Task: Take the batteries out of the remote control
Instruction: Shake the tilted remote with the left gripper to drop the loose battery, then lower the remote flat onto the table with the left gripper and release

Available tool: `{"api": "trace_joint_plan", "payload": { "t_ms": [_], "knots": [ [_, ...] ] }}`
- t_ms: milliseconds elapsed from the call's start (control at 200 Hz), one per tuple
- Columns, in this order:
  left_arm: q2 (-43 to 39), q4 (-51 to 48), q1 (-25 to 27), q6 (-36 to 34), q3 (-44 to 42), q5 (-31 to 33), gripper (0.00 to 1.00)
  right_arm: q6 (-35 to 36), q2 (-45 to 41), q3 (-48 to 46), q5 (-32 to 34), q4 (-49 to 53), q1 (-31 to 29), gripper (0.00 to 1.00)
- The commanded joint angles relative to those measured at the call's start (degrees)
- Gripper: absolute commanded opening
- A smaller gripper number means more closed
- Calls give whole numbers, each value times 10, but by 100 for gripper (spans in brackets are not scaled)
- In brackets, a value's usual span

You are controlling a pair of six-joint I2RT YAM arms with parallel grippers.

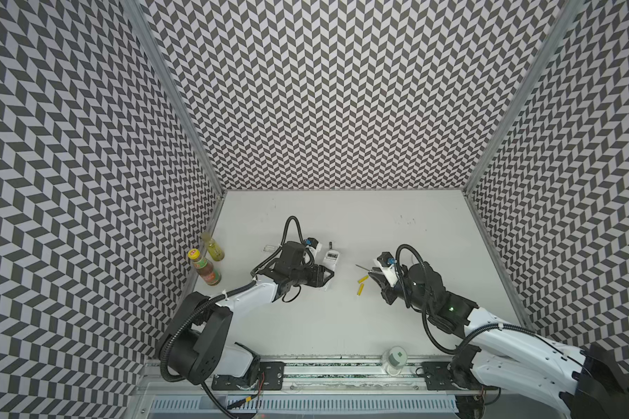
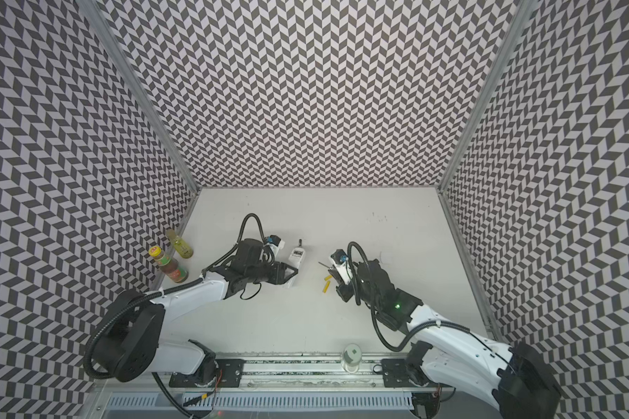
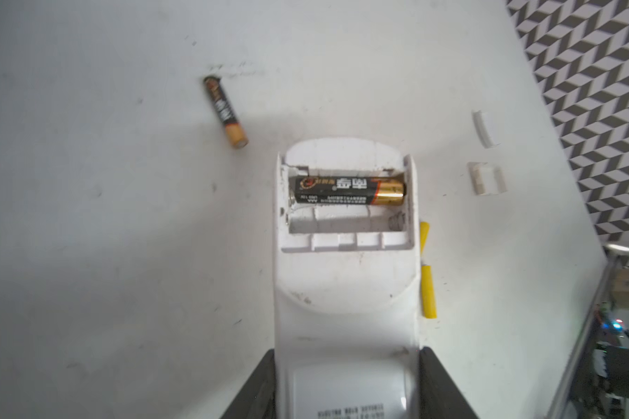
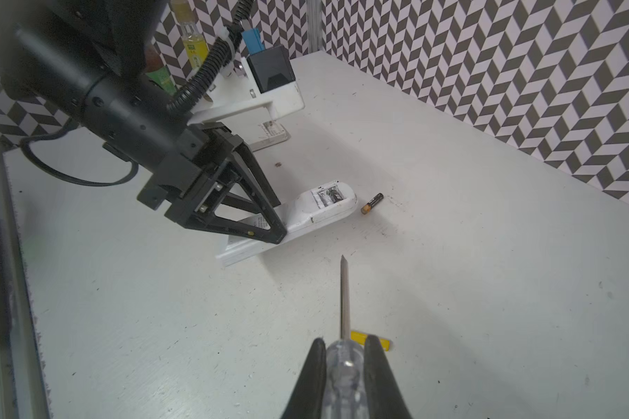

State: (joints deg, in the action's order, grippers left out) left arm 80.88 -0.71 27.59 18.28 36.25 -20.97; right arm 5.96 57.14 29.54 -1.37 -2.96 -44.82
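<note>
My left gripper [image 3: 346, 353] is shut on the sides of the white remote control [image 3: 342, 290], which is held back up above the table [image 1: 331, 258]. Its battery bay is uncovered and holds one black, gold-ended battery [image 3: 347, 190]; the slot beside it is bare. A second black battery [image 3: 226, 110] lies loose just past the remote's end [image 1: 330, 245]. Two yellow batteries [image 1: 363, 279] [image 1: 360, 289] lie between the arms. My right gripper [image 4: 345, 344] is shut on a clear-handled screwdriver [image 4: 344, 297], whose tip points toward the remote from a short way off.
Two bottles [image 1: 206, 268] [image 1: 213, 247] stand by the left wall. Another white remote [image 4: 269, 134] lies behind the left wrist. Two small white covers [image 3: 485, 128] [image 3: 486, 178] lie on the table. A clear jar [image 1: 394, 359] stands at the front rail.
</note>
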Motion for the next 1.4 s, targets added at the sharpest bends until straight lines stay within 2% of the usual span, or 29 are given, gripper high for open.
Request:
{"api": "trace_joint_plan", "payload": {
  "t_ms": [0,321,411,616,841,921,1067,1152,1242,1257,1272,1282,1397],
  "knots": [
    [-8,33,0,-5,-8,54,4,-5,22,25,-29,-16,1,0],
    [-13,49,0,2,-66,55,7,-23,37,-11,-34,-77,1,0],
    [-11,50,-1,7,-69,61,7,-28,47,1,-42,-62,1,0],
    [0,72,0,16,-85,63,20,-26,69,-4,-55,-67,1,0],
    [-1,83,1,13,-91,53,45,-38,78,-24,-67,-108,0,0],
    [-12,75,1,7,-83,50,47,-44,84,1,-67,-76,-4,0],
    [-27,90,-3,-2,-86,35,57,-41,90,-20,-66,-113,-6,0],
    [-39,79,-10,-8,-80,26,62,-48,98,-1,-70,-89,-7,0],
    [-48,89,-14,-12,-87,20,78,-49,96,-14,-72,-114,-9,0],
    [-49,91,-15,-13,-88,18,84,-49,97,-17,-71,-120,-9,0],
    [-50,92,-16,-14,-89,15,95,-48,98,-20,-70,-125,-9,0],
    [-50,93,-17,-15,-89,15,98,-48,100,-21,-69,-128,-9,0],
    [-55,76,-26,-19,-74,12,100,-53,114,-2,-70,-105,-10,0]
  ]
}}
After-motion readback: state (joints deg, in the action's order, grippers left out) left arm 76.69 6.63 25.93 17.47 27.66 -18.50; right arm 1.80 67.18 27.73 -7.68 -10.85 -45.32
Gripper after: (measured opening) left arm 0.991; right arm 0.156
